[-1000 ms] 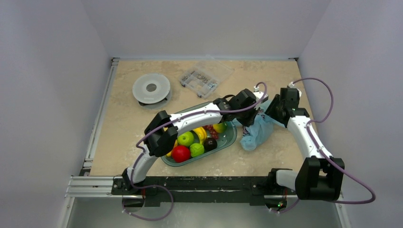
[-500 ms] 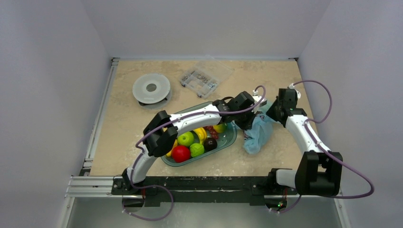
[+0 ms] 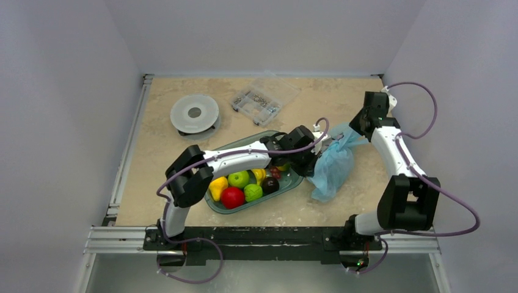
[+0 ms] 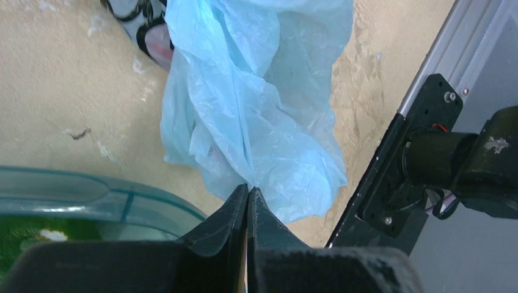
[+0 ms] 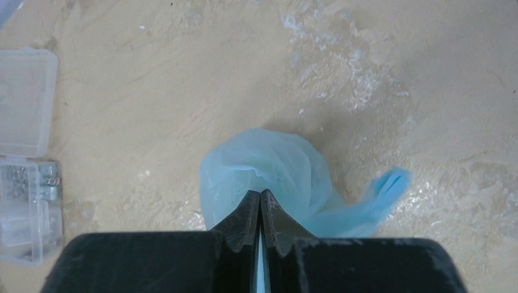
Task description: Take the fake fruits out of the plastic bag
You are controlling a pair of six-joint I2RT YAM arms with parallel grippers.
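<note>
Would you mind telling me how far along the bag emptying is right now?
Done: nothing certain; the tray holds fruit of unclear origin. In hand: left gripper and right gripper both pinch the blue bag, stretched between them. Left: emptying it; its contents are hidden.

Top cam: we sit high and behind the arm bases, looking down and forward. The whole table (image 3: 159, 159) is in frame, with the bases at 6 o'clock and the back wall at 12.
Left wrist cam: we're close in behind the left gripper (image 4: 247, 195), looking past its tips at the plastic bag (image 4: 256, 110). The green tray (image 4: 91, 201) is at 8 o'clock.
Right wrist cam: we have the same close seat behind the right gripper (image 5: 261, 201), facing nearly straight down, with the clear parts box (image 5: 27, 201) at 9 o'clock.
Overlap: all three see the bag. Top shares the tray with left wrist and the box with right wrist.
</note>
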